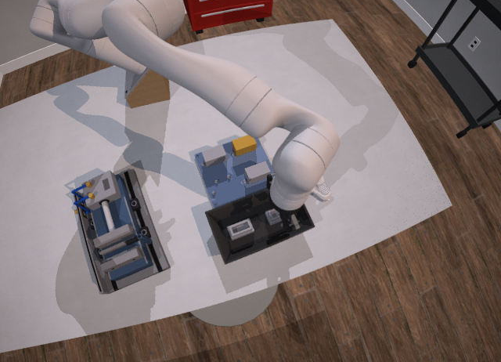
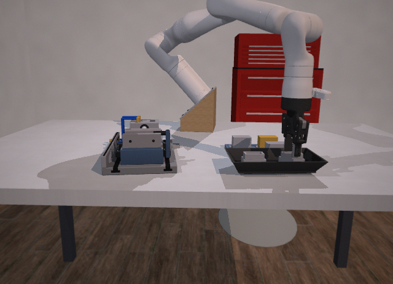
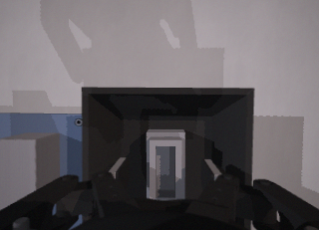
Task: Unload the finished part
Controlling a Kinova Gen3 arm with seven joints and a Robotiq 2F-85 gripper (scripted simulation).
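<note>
We see the hand (image 3: 165, 176) released, fingers spread either side of the finished part (image 3: 165, 164) lying in the black outfeed tray (image 2: 317, 163); the top and exterior views show its neighbour (image 1: 239, 229) alongside.

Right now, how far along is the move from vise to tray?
Nearly done. The vise holds no part between its jaws, and the pocketed block lies in the black outfeed tray beside the first finished part. The gripper is open, its fingers clear of the block on both sides. Only lifting the arm away is left.
</note>
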